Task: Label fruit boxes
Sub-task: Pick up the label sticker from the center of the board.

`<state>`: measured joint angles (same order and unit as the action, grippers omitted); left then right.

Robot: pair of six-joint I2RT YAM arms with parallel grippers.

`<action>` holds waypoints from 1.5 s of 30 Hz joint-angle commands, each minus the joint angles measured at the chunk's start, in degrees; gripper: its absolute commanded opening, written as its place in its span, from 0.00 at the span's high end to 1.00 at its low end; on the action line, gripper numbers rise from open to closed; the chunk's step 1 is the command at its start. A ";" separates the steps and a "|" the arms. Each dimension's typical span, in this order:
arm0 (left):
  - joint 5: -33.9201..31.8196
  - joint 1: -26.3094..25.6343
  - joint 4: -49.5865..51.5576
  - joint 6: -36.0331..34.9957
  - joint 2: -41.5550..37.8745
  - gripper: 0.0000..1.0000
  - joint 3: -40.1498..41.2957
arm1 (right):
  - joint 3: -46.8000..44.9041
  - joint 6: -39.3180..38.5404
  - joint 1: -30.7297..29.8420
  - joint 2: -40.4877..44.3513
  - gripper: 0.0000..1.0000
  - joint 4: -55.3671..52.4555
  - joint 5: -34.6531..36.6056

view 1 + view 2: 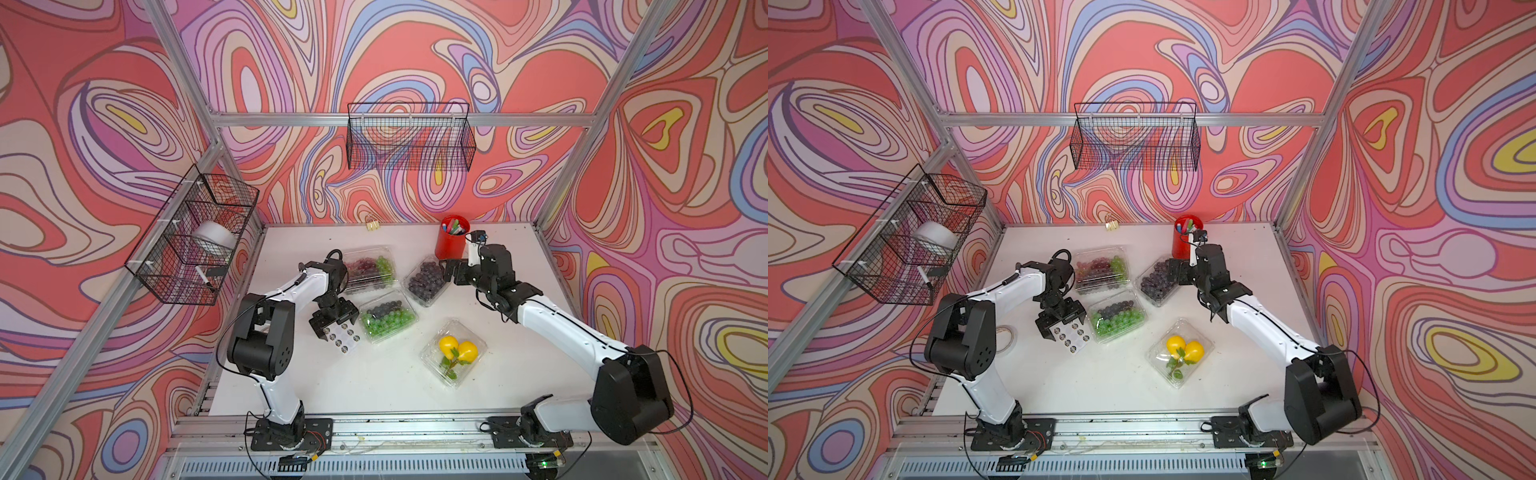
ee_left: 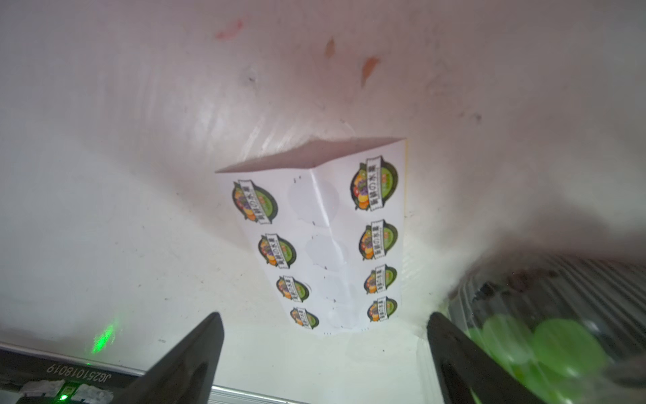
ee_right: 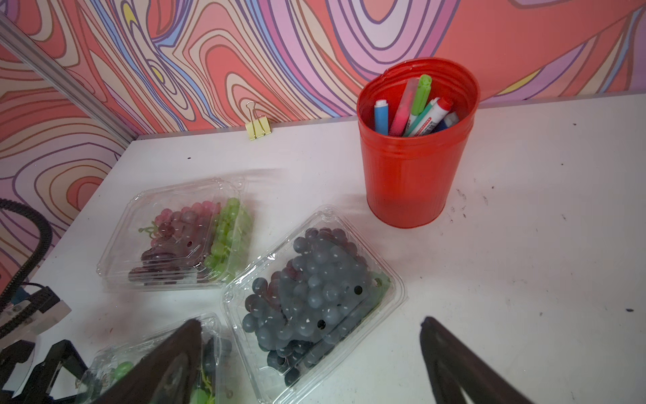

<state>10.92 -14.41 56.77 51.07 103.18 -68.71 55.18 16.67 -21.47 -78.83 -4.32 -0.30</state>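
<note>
Four clear fruit boxes lie on the white table: red-green grapes (image 1: 368, 270) (image 3: 178, 238), dark purple grapes (image 1: 426, 282) (image 3: 314, 293), green-and-dark grapes (image 1: 386, 318) (image 2: 545, 332), and two lemons (image 1: 455, 353) (image 1: 1183, 353). My left gripper (image 1: 334, 328) (image 2: 325, 316) hangs open just over the far end of the white sticker sheet (image 1: 343, 336) (image 2: 314, 245), beside the green-and-dark box, holding nothing. Several round stickers are gone from the sheet's middle column. My right gripper (image 1: 451, 272) (image 3: 310, 321) stands open above the edge of the dark purple box, empty.
A red pen cup (image 1: 453, 243) (image 3: 416, 157) stands just behind the right gripper. A yellow binder clip (image 1: 372, 225) lies at the back wall. Wire baskets hang on the back wall (image 1: 409, 137) and left wall (image 1: 191, 237). A tape roll (image 1: 1007, 336) lies by the left arm.
</note>
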 commanded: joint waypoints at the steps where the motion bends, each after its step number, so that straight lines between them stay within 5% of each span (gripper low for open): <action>1: 0.25 -0.23 1.01 2.02 2.41 0.07 -1.03 | -0.95 0.56 -0.50 1.66 0.01 -0.86 1.54; 13: -3.45 -0.42 -3.88 1.67 4.21 0.15 5.90 | -0.95 0.38 -0.55 2.28 0.02 -1.44 2.05; 28: -6.26 -0.43 -5.35 0.39 1.29 0.54 9.28 | -1.46 1.09 -1.10 3.74 0.02 -1.34 2.40; 35: -8.87 -0.35 -2.57 -1.56 -5.17 0.58 8.78 | -0.95 0.91 -1.29 4.14 0.02 -1.05 2.31; 45: -9.10 -0.41 -3.38 -2.63 -8.60 0.78 10.61 | -0.99 0.56 -1.29 4.37 0.02 -0.52 1.54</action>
<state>3.09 -14.70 51.81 48.82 95.53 -59.22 54.41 17.28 -22.33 -75.96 -4.78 1.48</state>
